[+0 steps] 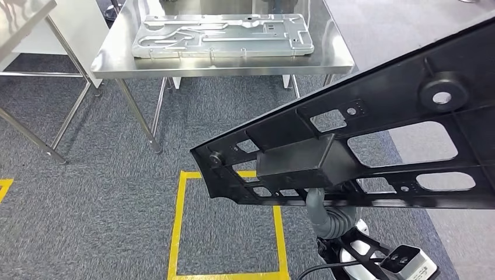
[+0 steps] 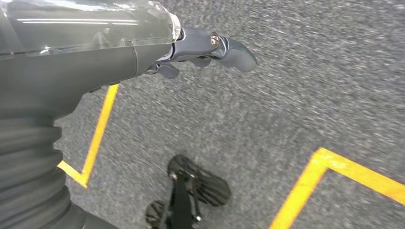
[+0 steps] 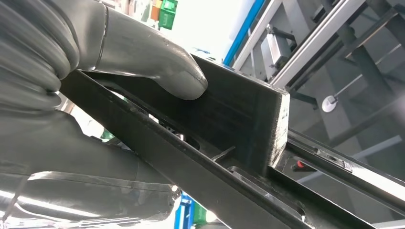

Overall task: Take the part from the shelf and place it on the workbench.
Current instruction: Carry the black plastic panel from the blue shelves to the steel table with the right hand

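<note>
A long black plastic part [image 1: 379, 111] with cut-outs and a box-shaped block [image 1: 297, 163] hangs in the air across the right of the head view, tilted up to the right. My right hand [image 3: 119, 71] grips it from beneath, with the thumb [image 3: 176, 76] pressed on the block [image 3: 239, 109]. Below the part my right wrist's grey ribbed cover [image 1: 330, 219] shows. The steel workbench [image 1: 222, 65] stands ahead, beyond the part's left end. My left hand [image 2: 200, 47] hangs over the carpet and holds nothing.
A silver metal plate [image 1: 222, 36] lies on the workbench and covers part of its top. A second steel table [image 1: 23, 17] stands at the far left. A yellow taped square [image 1: 178, 233] marks the grey carpet in front of me.
</note>
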Controlling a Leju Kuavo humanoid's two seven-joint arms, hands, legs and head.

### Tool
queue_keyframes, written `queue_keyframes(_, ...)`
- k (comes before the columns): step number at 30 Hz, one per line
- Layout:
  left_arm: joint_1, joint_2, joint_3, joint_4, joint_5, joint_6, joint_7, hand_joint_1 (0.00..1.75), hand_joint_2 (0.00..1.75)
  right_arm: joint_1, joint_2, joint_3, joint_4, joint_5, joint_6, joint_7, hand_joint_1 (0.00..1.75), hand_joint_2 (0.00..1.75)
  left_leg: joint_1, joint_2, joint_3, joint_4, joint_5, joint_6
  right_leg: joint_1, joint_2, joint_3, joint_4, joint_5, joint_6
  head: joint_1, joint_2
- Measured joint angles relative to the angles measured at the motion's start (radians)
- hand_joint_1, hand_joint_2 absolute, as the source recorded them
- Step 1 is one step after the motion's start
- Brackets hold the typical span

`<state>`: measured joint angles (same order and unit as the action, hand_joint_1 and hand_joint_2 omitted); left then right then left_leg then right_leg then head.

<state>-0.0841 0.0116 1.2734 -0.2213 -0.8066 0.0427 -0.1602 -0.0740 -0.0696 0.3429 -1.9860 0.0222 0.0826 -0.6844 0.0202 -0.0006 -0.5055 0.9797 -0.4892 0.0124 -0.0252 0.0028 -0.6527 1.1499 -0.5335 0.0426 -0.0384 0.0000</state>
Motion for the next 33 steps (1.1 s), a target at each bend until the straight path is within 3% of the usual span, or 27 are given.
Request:
queue_keyframes(1,-0.001,0.000,0.000,0.000,0.000,0.000,0.000,0.00,1.75,0.002,0.000,0.000,0.000,0.001,-0.001,0.000,1.75,1.75,0.001,0.000,0.013,0.002,-0.011,-0.006,-0.001,-0.005,0.010,-0.061,0.053,-0.002,0.000,0.000)
queue_keyframes(3,-0.003,0.000,0.000,0.000,-0.002,0.000,0.000,0.00,1.75,0.007,-0.002,0.001,0.000,0.003,-0.006,0.000,1.75,1.75,0.001,0.001,0.023,0.001,-0.028,-0.020,0.004,-0.011,0.020,-0.129,0.110,-0.015,0.000,0.000)
queue_keyframes(7,-0.005,-0.001,-0.001,0.000,-0.003,0.000,0.002,0.00,1.75,0.013,-0.004,0.001,-0.005,0.005,-0.012,0.000,1.75,1.75,0.004,0.005,0.037,0.020,-0.042,-0.045,0.008,-0.005,0.040,-0.143,0.103,-0.053,0.000,0.000)
queue_keyframes(9,-0.009,-0.001,-0.001,0.000,-0.003,0.000,0.002,0.00,1.75,0.015,-0.005,0.002,-0.008,0.006,-0.011,0.000,1.75,1.75,0.006,0.005,-0.013,0.117,-0.072,-0.048,0.010,-0.003,0.058,-0.146,0.093,-0.064,0.000,0.000)
queue_keyframes(11,-0.007,-0.002,-0.001,0.000,-0.003,0.000,0.002,0.00,1.75,0.017,-0.005,0.002,-0.008,0.006,-0.011,0.000,1.75,1.75,0.005,0.005,-0.103,0.255,-0.123,-0.050,0.015,0.000,0.071,-0.146,0.080,-0.071,0.000,0.000)
queue_keyframes(12,-0.005,-0.002,-0.001,0.000,-0.002,0.000,0.003,0.00,1.75,0.018,-0.006,0.002,-0.008,0.006,-0.011,0.000,1.75,1.75,0.004,0.005,-0.138,0.295,-0.140,-0.048,0.018,0.002,0.080,-0.146,0.072,-0.073,0.000,0.000)
queue_keyframes(13,-0.004,-0.002,-0.001,0.000,-0.002,0.000,0.003,0.00,1.75,0.019,-0.006,0.002,-0.008,0.006,-0.010,0.000,1.75,1.75,0.003,0.005,-0.158,0.301,-0.138,-0.045,0.022,0.005,0.090,-0.146,0.064,-0.074,0.000,0.000)
queue_keyframes(14,-0.003,-0.002,-0.001,0.000,-0.002,0.000,0.003,0.00,1.75,0.020,-0.006,0.002,-0.008,0.006,-0.010,0.000,1.75,1.75,0.001,0.005,-0.159,0.269,-0.112,-0.039,0.025,0.006,0.102,-0.146,0.056,-0.075,0.000,0.000)
queue_keyframes(16,-0.002,-0.001,-0.001,0.000,-0.002,0.000,0.003,0.00,1.75,0.020,-0.006,0.002,-0.008,0.006,-0.011,0.000,1.75,1.75,-0.007,0.004,-0.132,0.143,-0.013,-0.020,0.031,0.008,0.128,-0.146,0.038,-0.074,0.000,0.000)
queue_keyframes(18,-0.002,0.000,-0.001,0.000,-0.002,0.000,0.003,0.00,1.75,0.021,-0.006,0.002,-0.008,0.005,-0.010,0.000,1.75,1.75,-0.016,0.003,-0.112,0.055,0.048,-0.007,0.033,0.010,0.139,-0.146,0.024,-0.068,0.000,0.000)
queue_keyframes(21,-0.001,0.000,-0.001,0.000,0.000,0.001,0.002,0.00,1.75,0.023,-0.007,0.002,-0.009,0.002,-0.009,0.000,1.75,1.75,-0.019,0.001,-0.105,0.037,0.058,0.002,0.031,0.013,0.141,-0.149,0.012,-0.051,0.000,0.000)
queue_keyframes(23,-0.003,0.000,-0.001,0.000,0.001,0.000,0.001,0.00,1.75,0.021,-0.008,0.002,-0.011,-0.001,-0.009,0.000,1.75,1.75,-0.013,0.000,-0.091,0.023,0.058,0.011,0.030,0.010,0.130,-0.116,-0.009,-0.039,0.000,0.000)
queue_keyframes(24,-0.003,-0.001,-0.001,0.000,0.001,0.000,0.001,0.00,1.75,0.021,-0.008,0.002,-0.011,-0.002,-0.008,0.000,1.75,1.75,-0.011,0.000,-0.084,0.019,0.055,0.014,0.028,0.009,0.106,-0.070,-0.028,-0.033,0.000,0.000)
queue_keyframes(26,-0.004,-0.002,-0.001,0.000,0.002,0.000,0.001,0.00,1.75,0.022,-0.009,0.002,-0.011,-0.004,-0.004,0.000,1.75,1.75,-0.011,0.001,-0.075,0.017,0.046,0.019,0.022,0.007,0.022,0.065,-0.073,-0.023,0.000,0.000)
queue_keyframes(27,-0.004,-0.003,-0.001,0.000,0.003,0.000,0.001,0.00,1.75,0.023,-0.009,0.002,-0.010,-0.004,-0.002,0.000,1.75,1.75,-0.011,0.000,-0.070,0.017,0.041,0.019,0.018,0.007,-0.019,0.120,-0.081,-0.019,0.000,0.000)
queue_keyframes(28,-0.003,-0.005,-0.001,0.000,0.003,0.000,0.001,0.00,1.75,0.024,-0.009,0.002,-0.010,-0.004,0.001,0.000,1.75,1.75,-0.010,0.000,-0.063,0.017,0.034,0.018,0.015,0.006,-0.045,0.145,-0.073,-0.016,0.000,0.000)
queue_keyframes(29,-0.002,-0.006,-0.001,0.000,0.003,0.000,0.001,0.00,1.75,0.024,-0.009,0.002,-0.009,-0.004,0.003,0.000,1.75,1.75,-0.009,0.000,-0.053,0.018,0.027,0.016,0.012,0.004,-0.051,0.129,-0.043,-0.014,0.000,0.000)
queue_keyframes(31,-0.002,-0.007,-0.001,0.000,0.004,0.000,0.002,0.00,1.75,0.023,-0.009,0.002,-0.008,-0.004,0.007,0.000,1.75,1.75,-0.008,-0.002,-0.031,0.018,0.011,0.009,0.006,0.000,-0.012,0.006,0.048,-0.011,0.000,0.000)
queue_keyframes(33,-0.003,-0.008,-0.001,0.000,0.004,0.000,0.002,0.00,1.75,0.021,-0.009,0.002,-0.007,-0.004,0.008,0.000,1.75,1.75,-0.010,-0.004,-0.020,0.020,-0.005,-0.003,0.007,-0.002,0.031,-0.102,0.098,-0.016,0.000,0.000)
